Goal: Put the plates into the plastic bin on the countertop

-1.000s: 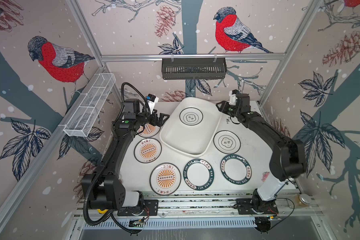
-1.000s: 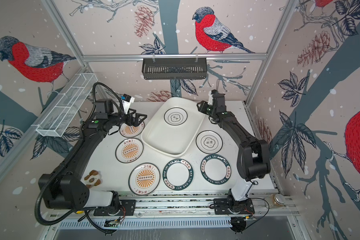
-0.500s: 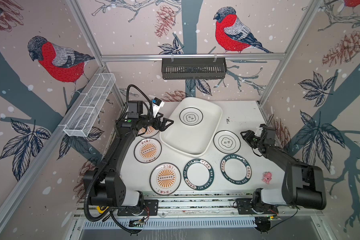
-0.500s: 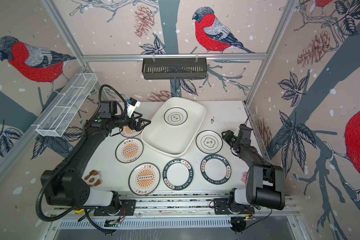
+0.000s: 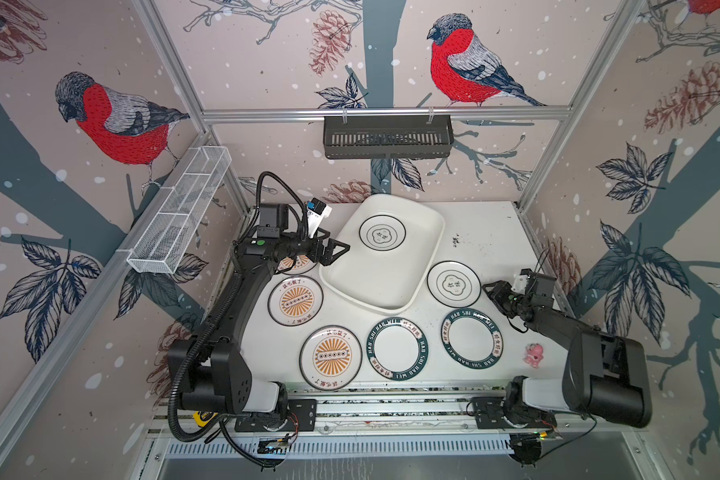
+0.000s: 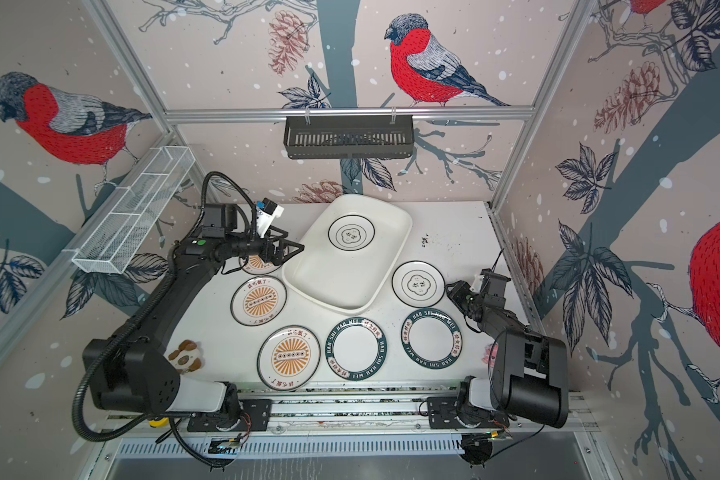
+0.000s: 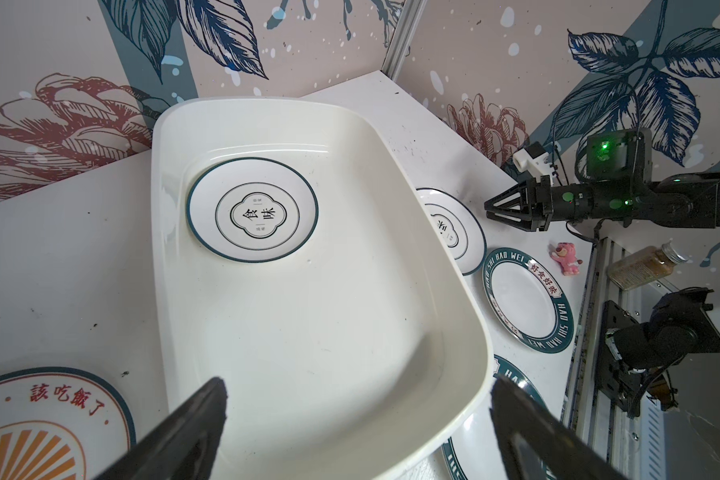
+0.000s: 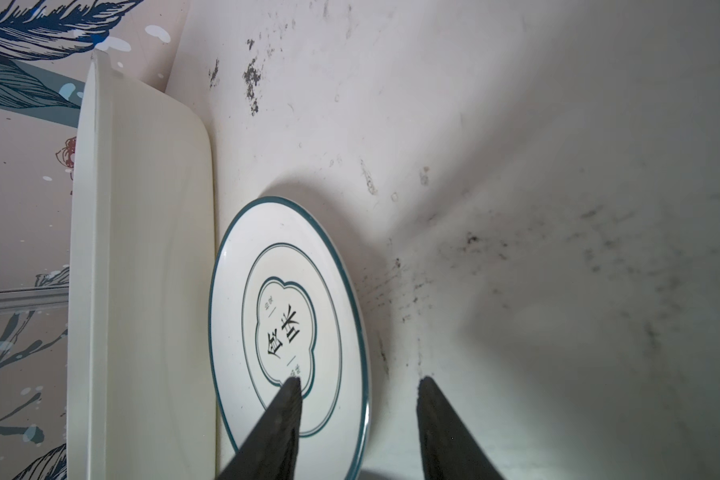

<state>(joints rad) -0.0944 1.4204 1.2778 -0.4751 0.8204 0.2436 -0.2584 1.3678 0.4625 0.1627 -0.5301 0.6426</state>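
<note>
The countertop (image 5: 487, 241) carries the plastic bin (image 5: 371, 278), which holds one cloud plate (image 5: 382, 233) only. Six plates lie outside: three sunburst plates (image 5: 295, 301), two green-band plates (image 5: 398, 349) and the second cloud plate (image 5: 454, 282). The left gripper (image 5: 338, 254) hangs wide and empty at the bin's rim. The right gripper (image 5: 488, 289) is half spread and empty beside the second cloud plate.
</note>
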